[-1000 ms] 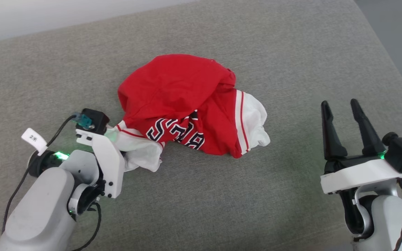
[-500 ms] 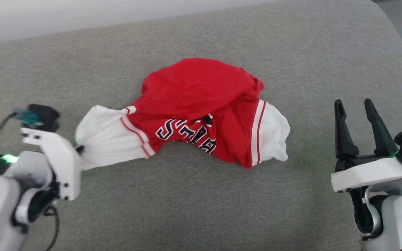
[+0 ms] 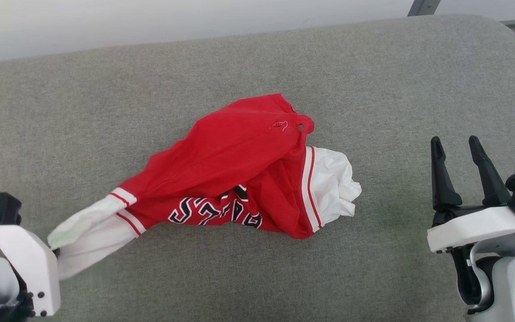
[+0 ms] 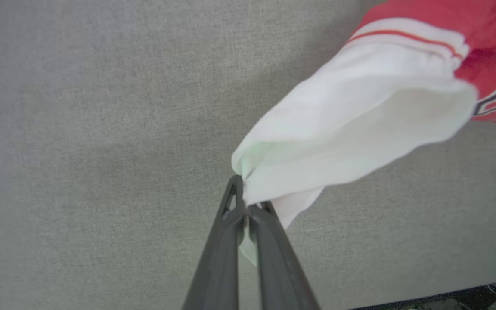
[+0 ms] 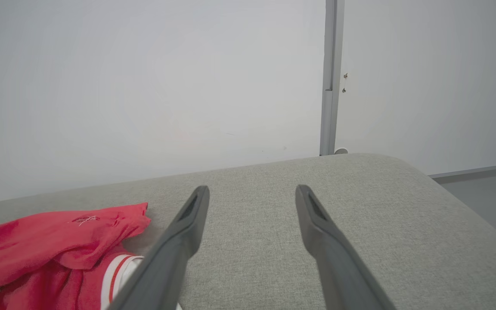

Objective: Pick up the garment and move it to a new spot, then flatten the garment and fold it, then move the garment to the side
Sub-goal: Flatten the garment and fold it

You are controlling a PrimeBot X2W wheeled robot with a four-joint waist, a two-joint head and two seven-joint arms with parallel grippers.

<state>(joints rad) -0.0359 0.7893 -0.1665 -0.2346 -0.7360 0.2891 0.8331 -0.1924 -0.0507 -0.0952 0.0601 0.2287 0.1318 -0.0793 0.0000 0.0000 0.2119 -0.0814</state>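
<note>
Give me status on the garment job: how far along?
Early. Done: the left pincer is shut on the white sleeve of the garment. In hand: the pickup; the body lies crumpled on the gray cushion. Left: relocating, flattening, folding, moving aside. The right pincer is open, holding nothing.

Light is bright, even and diffuse; the shirt (image 3: 235,152) casts only a faint soft shadow. In the left wrist view the white sleeve (image 4: 360,107) beyond the jaws is blurred and nearly washed out, tinted pale green beside their tips.
</note>
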